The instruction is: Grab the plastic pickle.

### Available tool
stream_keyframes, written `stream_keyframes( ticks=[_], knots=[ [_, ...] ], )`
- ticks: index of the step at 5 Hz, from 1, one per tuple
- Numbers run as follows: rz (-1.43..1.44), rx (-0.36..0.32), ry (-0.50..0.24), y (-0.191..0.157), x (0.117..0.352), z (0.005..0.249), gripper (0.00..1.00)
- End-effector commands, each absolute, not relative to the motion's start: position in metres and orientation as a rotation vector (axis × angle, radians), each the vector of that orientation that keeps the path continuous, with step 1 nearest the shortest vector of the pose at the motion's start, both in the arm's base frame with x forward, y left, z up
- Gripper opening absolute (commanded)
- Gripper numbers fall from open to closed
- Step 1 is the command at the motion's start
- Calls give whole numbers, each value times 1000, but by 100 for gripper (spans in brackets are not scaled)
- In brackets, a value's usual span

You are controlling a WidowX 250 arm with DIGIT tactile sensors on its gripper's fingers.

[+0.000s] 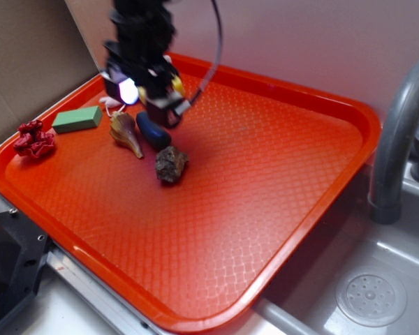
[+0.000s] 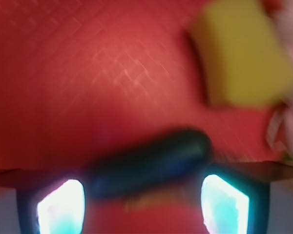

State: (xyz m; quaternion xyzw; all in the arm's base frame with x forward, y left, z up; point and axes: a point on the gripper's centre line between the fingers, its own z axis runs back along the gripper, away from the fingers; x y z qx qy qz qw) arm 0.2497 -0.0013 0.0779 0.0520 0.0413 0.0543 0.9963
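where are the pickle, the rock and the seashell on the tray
plastic pickle (image 1: 154, 132): exterior view, on its dark rounded lower end.
rock (image 1: 171, 165): exterior view, middle of its rough top.
seashell (image 1: 124, 130): exterior view, on its wide body.

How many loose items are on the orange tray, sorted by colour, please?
Dark blue-grey: 1, the plastic pickle
Green: 1, the block
Red: 1, the crumpled piece
Tan: 1, the seashell
Grey-brown: 1, the rock
Yellow: 1, the sponge, mostly hidden behind the gripper in the exterior view
White-pink: 1, the plush toy
Total: 7
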Motion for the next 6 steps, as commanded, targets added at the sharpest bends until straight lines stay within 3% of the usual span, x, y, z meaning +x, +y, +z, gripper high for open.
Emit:
stream_keyframes(
  ticks=[1, 2, 3, 6],
  knots=[
    [547, -136, 101, 3, 231, 113, 100],
    [798, -182, 140, 1, 244, 97, 100],
    [1052, -185, 168, -1, 251, 84, 100],
    [1052, -185, 168, -1, 251, 84, 100]
  ],
)
